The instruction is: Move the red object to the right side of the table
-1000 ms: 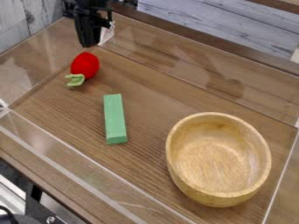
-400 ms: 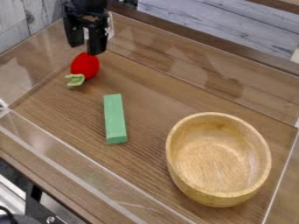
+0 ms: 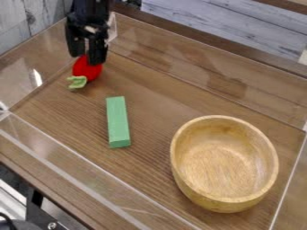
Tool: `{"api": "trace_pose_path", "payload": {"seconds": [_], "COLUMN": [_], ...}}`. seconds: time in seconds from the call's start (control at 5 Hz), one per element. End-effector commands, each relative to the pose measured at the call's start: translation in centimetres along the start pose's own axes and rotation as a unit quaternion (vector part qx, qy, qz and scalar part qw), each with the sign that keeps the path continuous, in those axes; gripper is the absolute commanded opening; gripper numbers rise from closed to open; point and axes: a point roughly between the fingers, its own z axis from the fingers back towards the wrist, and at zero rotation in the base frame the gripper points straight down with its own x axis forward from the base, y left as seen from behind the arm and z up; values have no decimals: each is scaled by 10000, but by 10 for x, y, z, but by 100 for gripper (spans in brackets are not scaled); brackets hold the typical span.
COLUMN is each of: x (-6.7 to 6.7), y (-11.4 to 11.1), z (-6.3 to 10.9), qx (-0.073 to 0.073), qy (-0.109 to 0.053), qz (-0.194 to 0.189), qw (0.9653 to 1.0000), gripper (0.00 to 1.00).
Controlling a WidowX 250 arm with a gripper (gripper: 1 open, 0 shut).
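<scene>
The red object (image 3: 85,68) is located on the left part of the surface (image 3: 198,67), toward the far side as pictured, with its leafy green stem directed toward the near left. The claw (image 3: 88,51) is positioned at the red object, with its dark fingers spread and the upper portion of the object partly covered by them. Whether contact has been made cannot be determined. No grip is shown, and no clearance beneath the object can be made out; it is therefore judged to be resting on the surface. Of the task, only the approach is judged to be complete or nearly so. The following operations are judged to remain: final seating of the fingers about the object, closing, lifting, transfer across to the right side, lowering and release. The right side is understood here as the right of the view. The green block (image 3: 117,122) is lying nearer the viewer than the red object, and the wooden bowl (image 3: 224,163) is standing at the near right. Neither item is called for by the task, and both should be left undisturbed during transfer. The placement requirement is not satisfied, since the object is well apart from the right side. Overall progress is assessed as early.
</scene>
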Motion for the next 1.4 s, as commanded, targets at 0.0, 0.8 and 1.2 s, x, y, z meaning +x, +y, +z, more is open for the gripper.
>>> {"api": "trace_pose_path", "payload": {"seconds": [0.0,0.8,1.2], "x": [-1,30,78], "y": [11,-83,-127], "z": [4,72,58], "qx": [208,252,139], "qy": [-145,-867,-771], "qz": [-154,-312,-525], "qw": [9996,9954,9955], "gripper": [0,0,0]}}
